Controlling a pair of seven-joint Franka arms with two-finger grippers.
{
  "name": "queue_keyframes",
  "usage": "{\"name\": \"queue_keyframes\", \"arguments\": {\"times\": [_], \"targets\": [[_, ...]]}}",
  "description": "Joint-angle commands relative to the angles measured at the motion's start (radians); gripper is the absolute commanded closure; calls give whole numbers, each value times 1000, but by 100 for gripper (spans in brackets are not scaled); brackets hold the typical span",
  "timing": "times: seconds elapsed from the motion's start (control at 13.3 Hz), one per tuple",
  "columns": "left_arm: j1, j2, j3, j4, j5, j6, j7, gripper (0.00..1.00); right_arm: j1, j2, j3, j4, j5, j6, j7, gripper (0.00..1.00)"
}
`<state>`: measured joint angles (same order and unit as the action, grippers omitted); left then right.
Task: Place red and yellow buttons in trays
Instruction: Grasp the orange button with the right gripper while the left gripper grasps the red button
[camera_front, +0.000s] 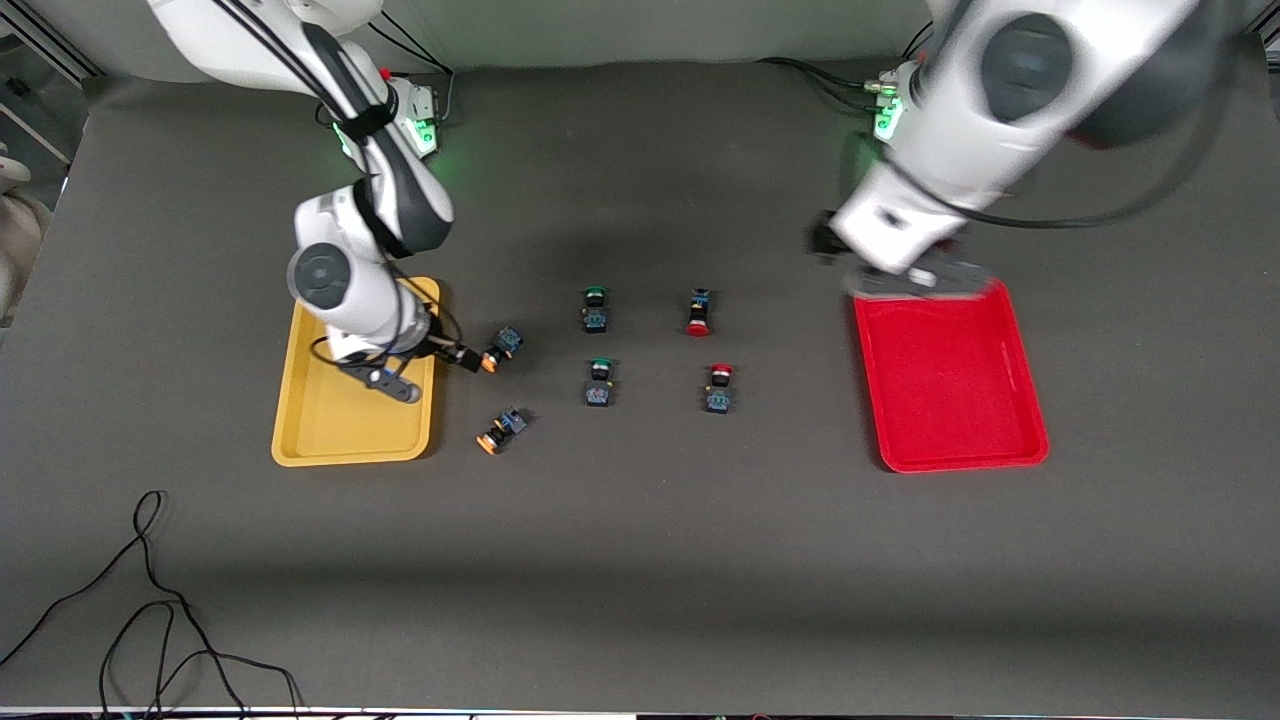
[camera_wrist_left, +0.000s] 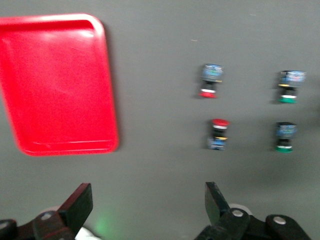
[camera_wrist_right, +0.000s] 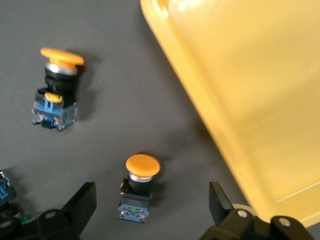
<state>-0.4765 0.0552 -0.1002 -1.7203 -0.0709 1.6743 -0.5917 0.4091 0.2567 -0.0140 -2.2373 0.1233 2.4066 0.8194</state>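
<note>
Nearest the camera on the bench (camera_front: 640, 560) lies an orange-capped button (camera_front: 500, 431), with a second orange-capped button (camera_front: 503, 347) farther off, both beside the yellow tray (camera_front: 345, 430). Our right pincer (camera_front: 470, 357) hangs spread wide and empty, just over that second one. We judge the step is its grasp: centre the body between the fingers, then close. Two red-capped buttons (camera_front: 699, 312) and two green-capped switches (camera_front: 596, 309) lie mid-bench. Our left pincer (camera_wrist_left: 147, 200) hovers open, holding nothing, by the red tray (camera_front: 950, 380).
</note>
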Motion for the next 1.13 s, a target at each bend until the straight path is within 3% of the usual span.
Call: {"name": "queue_keyframes", "arguments": {"times": [0.0, 0.23, 0.53, 0.75, 0.83, 0.9, 1.05], "targets": [[-147, 26, 19, -2, 5, 57, -163, 0, 48, 50, -1, -19, 15, 83, 81, 0], [-211, 58, 19, -13, 16, 88, -172, 0, 89, 99, -1, -54, 15, 180, 133, 0], [-270, 101, 19, -200, 34, 367, -171, 1, 112, 153, -1, -54, 15, 258, 164, 4], [-284, 217, 20, -269, 40, 546, -172, 1, 109, 151, -1, -53, 15, 249, 150, 57], [-284, 266, 20, -271, 60, 588, -175, 1, 109, 148, -1, -53, 13, 249, 149, 70], [-283, 309, 20, -272, 69, 623, -174, 1, 108, 141, -1, -53, 15, 246, 144, 80], [-283, 397, 20, -274, 74, 703, -175, 1, 105, 109, -1, -47, 13, 208, 141, 90]]}}
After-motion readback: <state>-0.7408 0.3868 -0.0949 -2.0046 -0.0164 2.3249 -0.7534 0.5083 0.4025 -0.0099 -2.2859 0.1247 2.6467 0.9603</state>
